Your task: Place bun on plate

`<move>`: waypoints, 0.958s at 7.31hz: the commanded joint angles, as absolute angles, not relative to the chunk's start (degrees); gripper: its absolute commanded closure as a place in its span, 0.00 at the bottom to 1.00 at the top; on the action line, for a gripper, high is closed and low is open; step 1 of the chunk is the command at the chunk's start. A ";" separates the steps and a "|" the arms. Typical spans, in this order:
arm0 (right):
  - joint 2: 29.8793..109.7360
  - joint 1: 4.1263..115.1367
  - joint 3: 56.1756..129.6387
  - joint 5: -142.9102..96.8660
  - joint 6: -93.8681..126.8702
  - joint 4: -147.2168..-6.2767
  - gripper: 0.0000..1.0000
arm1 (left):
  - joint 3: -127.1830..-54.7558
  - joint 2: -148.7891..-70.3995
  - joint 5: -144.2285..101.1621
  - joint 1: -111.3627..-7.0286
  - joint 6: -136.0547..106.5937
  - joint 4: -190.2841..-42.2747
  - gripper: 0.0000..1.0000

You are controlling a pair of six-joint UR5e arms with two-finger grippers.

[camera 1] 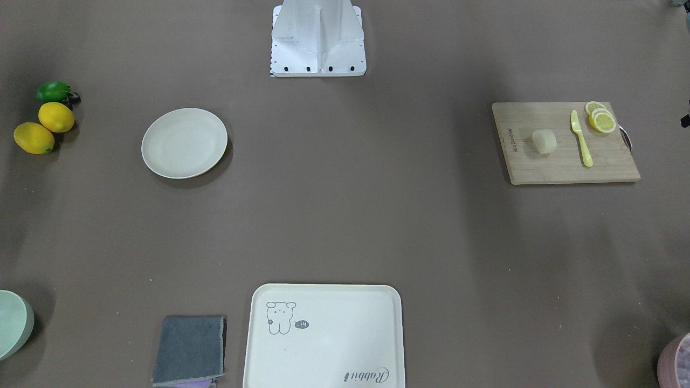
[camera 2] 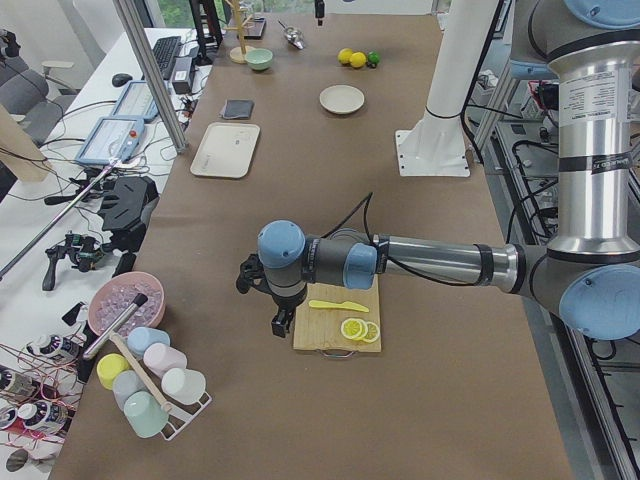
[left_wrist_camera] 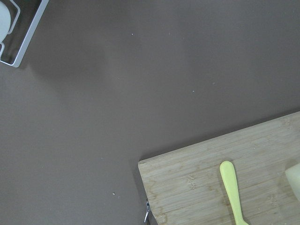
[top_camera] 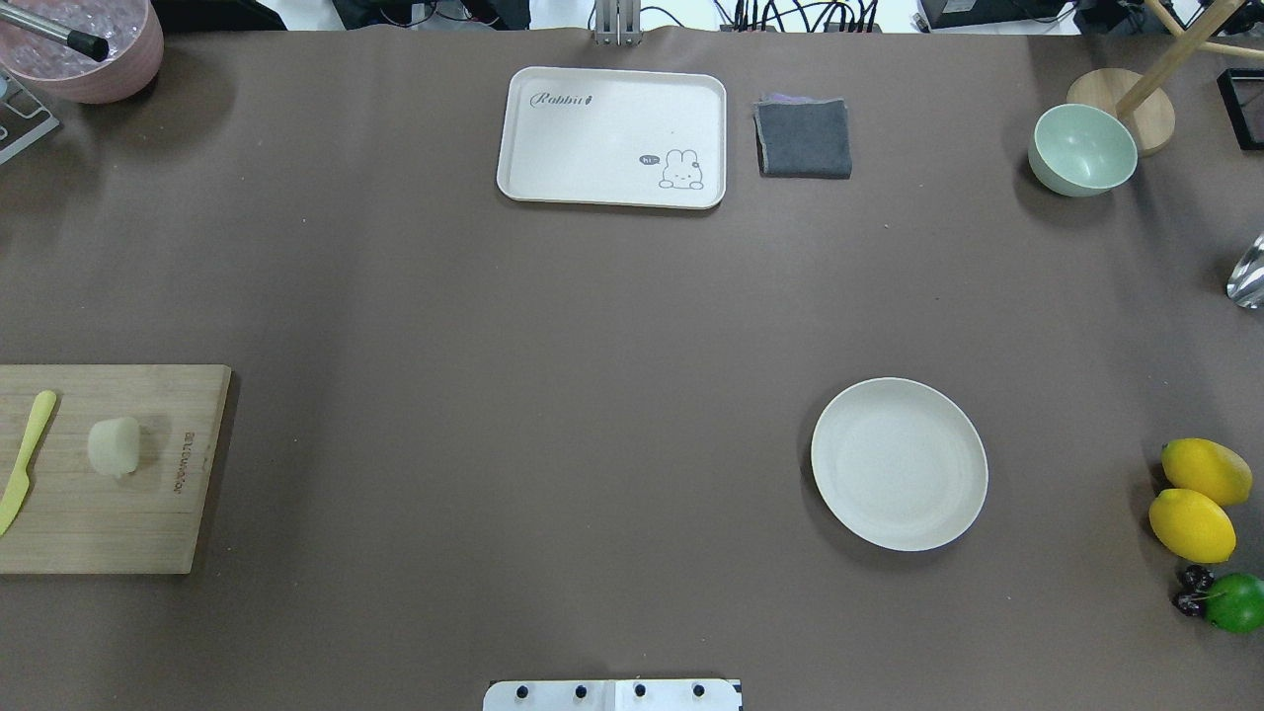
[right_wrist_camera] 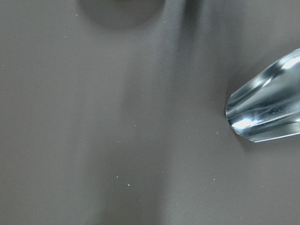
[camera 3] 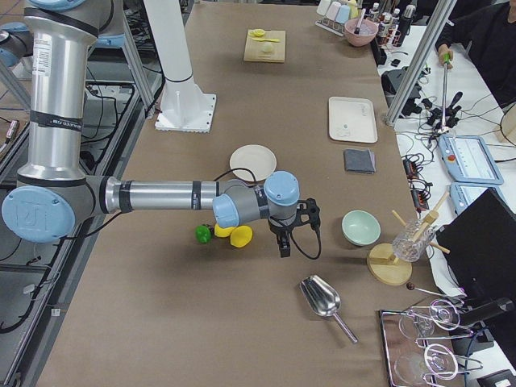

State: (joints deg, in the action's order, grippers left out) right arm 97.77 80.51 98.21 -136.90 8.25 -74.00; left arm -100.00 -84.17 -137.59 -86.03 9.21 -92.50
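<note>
The bun (camera 1: 543, 141) is a pale cream lump lying on a wooden cutting board (camera 1: 560, 164); it also shows in the overhead view (top_camera: 115, 446), and its edge shows in the left wrist view (left_wrist_camera: 294, 180). The round cream plate (camera 1: 184, 142) (top_camera: 899, 463) lies bare on the brown table, far across from the bun. My left gripper (camera 2: 279, 324) hangs above the table just off the board's end, seen only from the side, so I cannot tell whether it is open or closed. My right gripper (camera 3: 283, 247) hovers beyond the lemons, near a metal scoop; again I cannot tell whether it is open or closed.
A yellow-green knife (camera 1: 581, 139) and lemon slices (camera 1: 601, 119) share the board. A rabbit-print tray (top_camera: 612, 136), grey cloth (top_camera: 804, 137) and green bowl (top_camera: 1082, 150) line the far edge. Lemons (top_camera: 1193, 499), a lime (top_camera: 1234, 602) and a metal scoop (right_wrist_camera: 267, 112) lie near the right arm.
</note>
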 commanded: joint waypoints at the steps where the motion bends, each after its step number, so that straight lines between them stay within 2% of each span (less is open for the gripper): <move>1: 97.56 80.42 97.13 -136.06 8.35 -71.39 0.00 | -99.85 -84.29 -137.20 -85.96 9.23 -92.72 0.02; 4: 96.51 79.98 95.54 -135.35 8.88 -68.47 0.00 | -99.13 -84.47 -137.72 -86.13 8.88 -92.90 0.02; 7: 96.07 73.77 95.54 -139.38 11.75 -65.22 0.00 | -100.28 -83.94 -137.81 -85.26 1.98 -94.65 0.02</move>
State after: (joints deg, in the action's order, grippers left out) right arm 96.24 76.61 95.46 -137.59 9.71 -66.49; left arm -99.44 -84.07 -137.74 -85.87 5.61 -93.62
